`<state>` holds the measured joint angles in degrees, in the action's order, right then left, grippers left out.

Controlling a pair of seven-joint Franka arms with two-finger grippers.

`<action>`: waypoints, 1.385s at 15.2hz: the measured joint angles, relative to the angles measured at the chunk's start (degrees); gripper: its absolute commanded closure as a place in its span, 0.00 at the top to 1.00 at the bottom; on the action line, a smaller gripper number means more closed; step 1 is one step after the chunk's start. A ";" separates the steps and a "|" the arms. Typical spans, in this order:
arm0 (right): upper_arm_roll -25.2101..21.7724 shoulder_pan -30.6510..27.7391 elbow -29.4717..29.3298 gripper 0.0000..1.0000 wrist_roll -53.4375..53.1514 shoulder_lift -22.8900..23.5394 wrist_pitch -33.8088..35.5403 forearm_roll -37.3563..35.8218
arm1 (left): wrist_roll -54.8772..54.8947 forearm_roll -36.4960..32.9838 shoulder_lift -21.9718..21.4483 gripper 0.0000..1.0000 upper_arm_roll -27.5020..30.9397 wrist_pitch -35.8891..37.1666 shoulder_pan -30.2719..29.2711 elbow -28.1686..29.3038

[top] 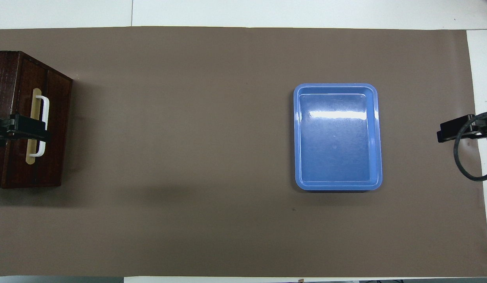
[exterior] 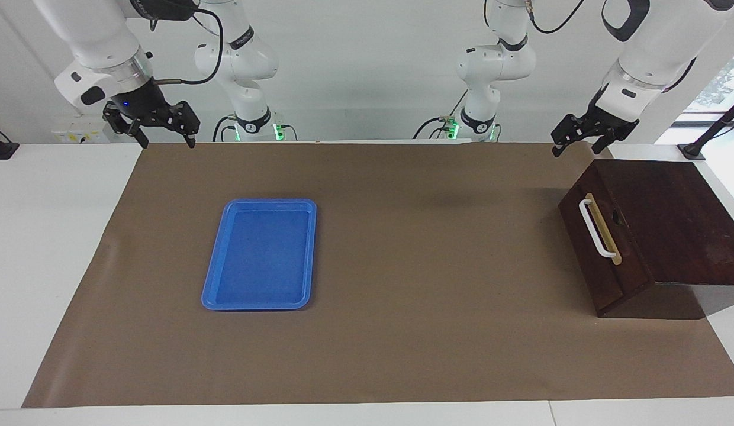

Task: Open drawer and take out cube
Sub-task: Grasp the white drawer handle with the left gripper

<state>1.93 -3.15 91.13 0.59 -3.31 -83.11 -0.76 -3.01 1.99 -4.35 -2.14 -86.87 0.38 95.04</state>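
From the facing view, I saw the drawer [exterior: 604, 248] shut in its dark box at the left arm's end of the table, the cube hidden. The left gripper [exterior: 582, 139] hung fingers apart above the box; the right gripper [exterior: 164, 132] waited, equally spread. Overhead, the left gripper [top: 45, 131] overlapped the white handle [top: 43, 125]; I feared a skewed approach slipping off and shoving the box.
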 measured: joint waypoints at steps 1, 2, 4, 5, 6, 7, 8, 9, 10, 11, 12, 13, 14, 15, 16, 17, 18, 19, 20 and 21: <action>0.00 0.00 0.00 1.00 0.00 0.00 0.00 0.00 | 0.01 0.00 0.00 1.00 0.00 0.00 0.00 0.00; 0.00 0.00 0.00 1.00 0.00 0.00 0.00 0.00 | 0.02 0.00 0.00 1.00 0.00 0.00 0.00 0.00; 0.00 0.00 0.00 1.00 0.00 0.00 0.00 0.00 | 0.03 0.00 0.00 1.00 0.00 0.00 -0.01 0.00; 0.00 0.00 0.00 1.00 0.00 0.00 0.00 0.00 | 0.03 0.00 0.00 1.00 0.02 0.00 -0.02 0.00; 0.00 0.00 0.00 1.00 0.00 0.00 0.00 0.00 | 0.03 0.00 0.00 1.00 0.07 0.01 -0.04 0.00; 0.00 0.00 0.00 1.00 0.00 0.00 0.00 0.00 | 0.03 -0.13 0.00 1.00 0.11 0.01 -0.07 0.00; 0.00 0.00 0.00 1.00 0.00 0.00 0.00 0.00 | 0.03 -0.79 0.00 1.00 0.12 0.01 -0.08 0.00; 0.00 0.00 0.00 1.00 0.00 0.00 0.00 0.00 | 0.03 -2.18 0.00 1.00 0.04 -0.07 -0.08 0.00; 0.00 0.00 0.00 1.00 0.00 0.00 0.00 0.00 | 0.05 -3.66 -0.01 1.00 -0.11 -0.36 -0.08 0.04; 0.00 0.00 -0.01 1.00 0.00 0.00 0.00 0.00 | 0.06 -4.95 -0.01 1.00 -0.27 -1.24 -0.08 0.30; 0.00 0.00 -0.01 1.00 0.00 0.00 0.00 0.00 | 0.06 -6.60 0.00 1.00 -0.43 -2.49 -0.08 0.87; 0.00 0.00 -0.01 1.00 0.00 0.00 0.00 0.00 | 0.12 -8.78 0.00 1.00 -0.66 -3.86 -0.08 1.71; 0.00 0.00 -0.01 1.00 0.00 0.00 0.00 0.00 | 0.16 -11.23 0.00 1.00 -1.10 -5.34 -0.08 2.73; 0.00 0.00 -0.01 1.00 0.00 0.00 0.00 0.00 | 0.16 -13.47 0.01 1.00 -1.62 -6.81 -0.07 3.83; 0.00 0.00 -0.01 1.00 0.00 0.00 0.00 0.00 | 0.16 -15.43 0.02 1.00 -2.08 -8.01 -0.07 4.80; 0.00 0.00 -0.01 1.00 0.00 0.00 0.00 0.00 | 0.16 -17.28 0.04 1.00 -2.42 -9.16 -0.06 5.76; 0.00 0.00 -0.01 1.00 0.00 0.00 0.00 0.00 | 0.16 -18.95 0.07 1.00 -2.72 -10.37 -0.05 6.83; 0.00 0.00 -0.01 1.00 0.00 0.00 0.00 0.00 | 0.09 -20.54 0.08 1.00 -3.12 -11.61 -0.05 8.01; 0.00 0.00 -0.01 1.00 0.00 0.00 0.00 0.00 | -0.34 -22.04 0.09 1.00 -3.61 -12.72 -0.04 9.21; 0.00 0.00 -0.01 1.00 0.00 0.00 0.00 0.00 | -1.15 -23.22 0.12 1.00 -4.09 -13.48 -0.04 10.29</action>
<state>1.93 -3.15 91.12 0.59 -3.30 -83.11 -0.76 -4.16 -21.24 -4.23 -6.23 -100.35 0.34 105.33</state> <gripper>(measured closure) 0.000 0.000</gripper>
